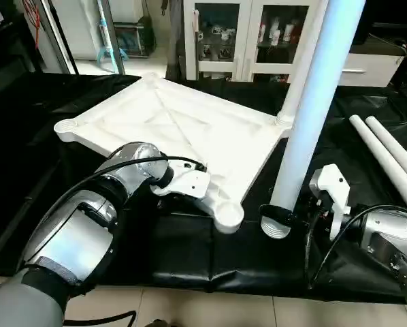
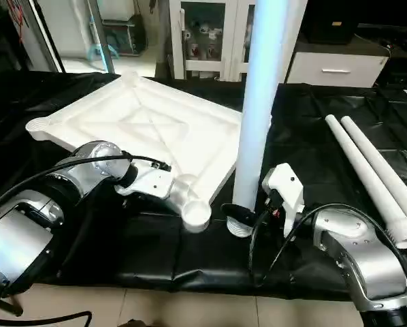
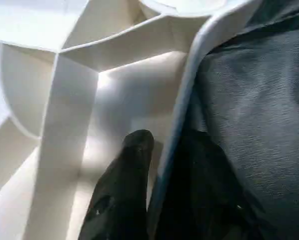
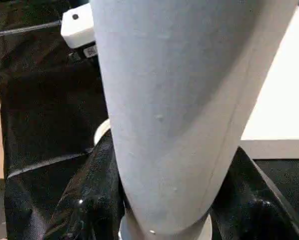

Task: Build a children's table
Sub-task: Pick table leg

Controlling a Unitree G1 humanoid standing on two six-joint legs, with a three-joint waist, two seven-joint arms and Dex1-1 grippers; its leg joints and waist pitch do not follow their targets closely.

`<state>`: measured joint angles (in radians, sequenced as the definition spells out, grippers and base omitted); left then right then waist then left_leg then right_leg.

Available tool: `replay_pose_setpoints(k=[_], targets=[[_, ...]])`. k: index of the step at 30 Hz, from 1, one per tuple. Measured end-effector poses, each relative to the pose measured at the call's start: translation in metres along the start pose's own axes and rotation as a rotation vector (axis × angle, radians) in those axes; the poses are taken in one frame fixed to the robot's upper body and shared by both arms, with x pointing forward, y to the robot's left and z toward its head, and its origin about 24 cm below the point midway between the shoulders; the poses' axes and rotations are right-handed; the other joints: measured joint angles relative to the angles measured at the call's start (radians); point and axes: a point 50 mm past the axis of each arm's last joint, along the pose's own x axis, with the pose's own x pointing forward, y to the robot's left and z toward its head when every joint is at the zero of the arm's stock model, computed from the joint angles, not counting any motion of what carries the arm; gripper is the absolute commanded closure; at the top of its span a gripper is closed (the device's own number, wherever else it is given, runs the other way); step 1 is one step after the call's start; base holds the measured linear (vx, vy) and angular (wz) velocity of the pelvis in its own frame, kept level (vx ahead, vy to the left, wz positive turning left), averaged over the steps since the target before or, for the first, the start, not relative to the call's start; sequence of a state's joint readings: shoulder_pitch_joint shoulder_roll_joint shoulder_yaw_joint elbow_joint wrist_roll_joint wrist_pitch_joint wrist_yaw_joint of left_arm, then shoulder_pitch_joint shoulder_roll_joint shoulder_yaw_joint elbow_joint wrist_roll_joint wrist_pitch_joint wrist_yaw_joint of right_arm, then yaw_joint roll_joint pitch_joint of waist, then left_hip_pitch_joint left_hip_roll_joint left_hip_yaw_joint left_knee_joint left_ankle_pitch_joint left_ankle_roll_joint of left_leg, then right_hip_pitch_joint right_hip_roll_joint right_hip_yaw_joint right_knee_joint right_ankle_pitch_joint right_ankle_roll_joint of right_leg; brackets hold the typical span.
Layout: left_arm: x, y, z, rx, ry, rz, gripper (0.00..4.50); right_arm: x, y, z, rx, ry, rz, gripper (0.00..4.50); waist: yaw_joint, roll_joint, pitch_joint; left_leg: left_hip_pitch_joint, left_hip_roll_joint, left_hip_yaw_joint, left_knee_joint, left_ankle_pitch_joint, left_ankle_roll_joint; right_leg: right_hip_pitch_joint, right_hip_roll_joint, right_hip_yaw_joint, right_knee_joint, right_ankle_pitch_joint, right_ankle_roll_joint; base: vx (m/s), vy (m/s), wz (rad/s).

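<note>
The white table top is lying ribbed side up on the black cloth. At its near edge the left gripper is straddling the rim, one finger inside. Beside its near corner the right gripper is holding a leg upright. Two legs are lying farther right.
</note>
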<state>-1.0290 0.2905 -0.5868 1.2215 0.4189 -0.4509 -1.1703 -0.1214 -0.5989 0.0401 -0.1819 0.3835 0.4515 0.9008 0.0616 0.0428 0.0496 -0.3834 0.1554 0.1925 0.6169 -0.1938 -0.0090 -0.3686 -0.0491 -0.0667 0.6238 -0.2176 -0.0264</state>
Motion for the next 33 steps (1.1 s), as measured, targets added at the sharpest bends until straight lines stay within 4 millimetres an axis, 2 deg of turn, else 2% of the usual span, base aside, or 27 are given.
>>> replay_pose_setpoints(k=[3, 11, 14, 18, 22, 24, 28, 33], targets=[[0.001, -0.001, 0.001, -0.013, -0.005, -0.028, 3.64, 0.0, 0.0, 0.0, -0.001, 0.0, 0.0, 2.61, 0.001, 0.0, 0.0, 0.0, 0.0, 0.003, 0.0, -0.001, 0.001, 0.0, -0.002, 0.0, 0.0, 0.0, 0.0, 0.0, 0.0, 0.0], [0.009, -0.01, -0.004, -0.228, -0.098, -0.048, 3.98, 0.0, -0.001, 0.0, -0.011, -0.004, -0.015, 2.61, -0.004, 0.013, -0.009, 0.007, -0.001, 0.013, 0.0, -0.005, 0.008, 0.004, -0.009, 0.0, -0.003, 0.0, 0.0, 0.0, 0.0, 0.0], [0.014, -0.016, -0.008, -0.315, -0.135, -0.041, 4.0, 0.0, -0.002, -0.001, -0.011, -0.006, -0.018, 2.61, -0.01, 0.019, -0.013, 0.013, -0.001, 0.013, 0.0, -0.007, 0.009, 0.007, -0.013, 0.0, -0.004, 0.0, 0.0, 0.0, 0.0, 0.0], [0.022, -0.023, -0.009, -0.495, -0.235, -0.019, 4.08, 0.0, -0.004, -0.006, 0.0, 0.01, -0.039, 2.61, -0.02, 0.02, -0.013, 0.017, -0.001, 0.013, -0.002, -0.007, 0.009, 0.007, -0.015, -0.001, -0.007, -0.004, 0.007, 0.0, 0.0, 0.0], [0.031, -0.021, 0.001, -0.587, -0.292, 0.023, 4.21, 0.001, -0.005, -0.007, -0.003, 0.014, -0.046, 2.61, -0.026, 0.02, -0.014, 0.017, -0.002, 0.013, -0.003, -0.007, 0.01, 0.007, -0.018, -0.001, -0.013, -0.004, 0.007, 0.0, 0.0, 0.0], [0.035, -0.02, 0.005, -0.606, -0.302, 0.074, 4.26, 0.002, -0.004, -0.007, -0.002, 0.014, -0.05, 2.61, -0.03, 0.02, -0.013, 0.019, -0.007, 0.013, -0.004, -0.007, 0.01, 0.005, -0.025, -0.002, -0.013, -0.004, 0.007, 0.0, 0.0, 0.0], [0.04, -0.02, 0.015, -0.538, -0.359, 0.185, 4.33, 0.002, -0.007, -0.009, -0.012, 0.024, -0.087, 2.61, -0.035, 0.019, -0.013, 0.018, -0.012, 0.012, -0.007, -0.009, 0.013, 0.004, -0.03, -0.002, -0.018, -0.005, 0.009, 0.0, 0.0, 0.0], [0.046, -0.016, 0.033, -0.588, -0.385, 0.249, 4.43, 0.005, -0.022, -0.016, 0.014, 0.067, -0.249, 2.61, -0.037, 0.016, -0.011, 0.017, -0.016, 0.012, -0.011, -0.011, 0.017, 0.002, -0.032, 0.001, -0.031, -0.004, 0.008, 0.0, 0.0, 0.0]])
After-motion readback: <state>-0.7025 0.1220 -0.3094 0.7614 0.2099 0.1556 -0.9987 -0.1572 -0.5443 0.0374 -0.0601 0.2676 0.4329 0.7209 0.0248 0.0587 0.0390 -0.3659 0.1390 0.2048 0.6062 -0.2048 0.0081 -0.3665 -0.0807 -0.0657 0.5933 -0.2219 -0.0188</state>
